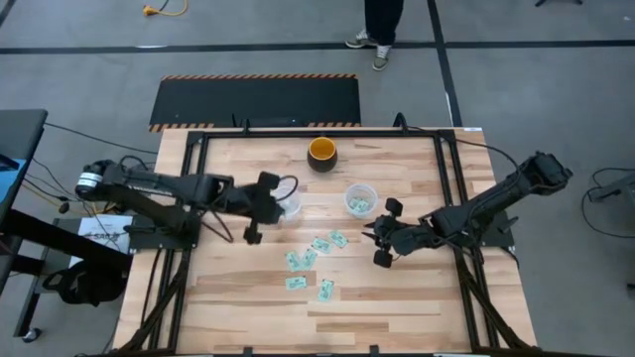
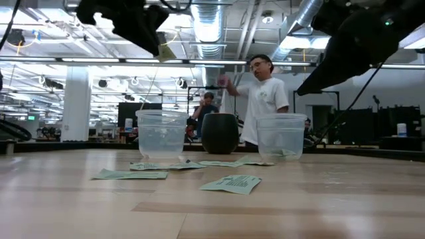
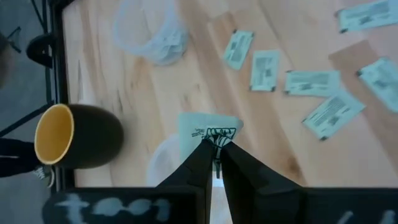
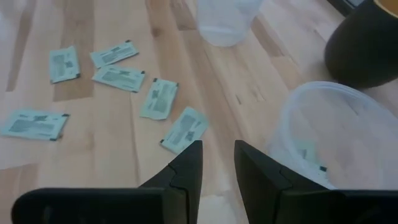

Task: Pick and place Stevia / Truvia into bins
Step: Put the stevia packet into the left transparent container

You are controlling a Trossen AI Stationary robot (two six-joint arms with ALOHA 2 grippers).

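My left gripper [image 3: 214,149] is shut on one light green Stevia sachet [image 3: 208,129], held in the air beside the left clear bin [image 1: 289,203], whose rim [image 3: 163,163] shows just beneath. The right clear bin [image 1: 359,200] holds a sachet or more. Several more sachets [image 1: 317,260] lie flat on the wood between the arms. My right gripper [image 4: 217,162] hangs open beside the right bin [image 4: 336,134], nothing between its fingers. My left gripper pinches the sachet by one short end [image 3: 215,139] between its two fingertips. The fingers slant down from the table's left side. The rest of the sachet sticks out past the tips, lifted clear of the table.
A dark bowl with an orange inside [image 1: 322,154] stands behind the bins near the far edge. Bare wood lies toward the near edge. People stand in the room beyond the table [image 2: 265,99].
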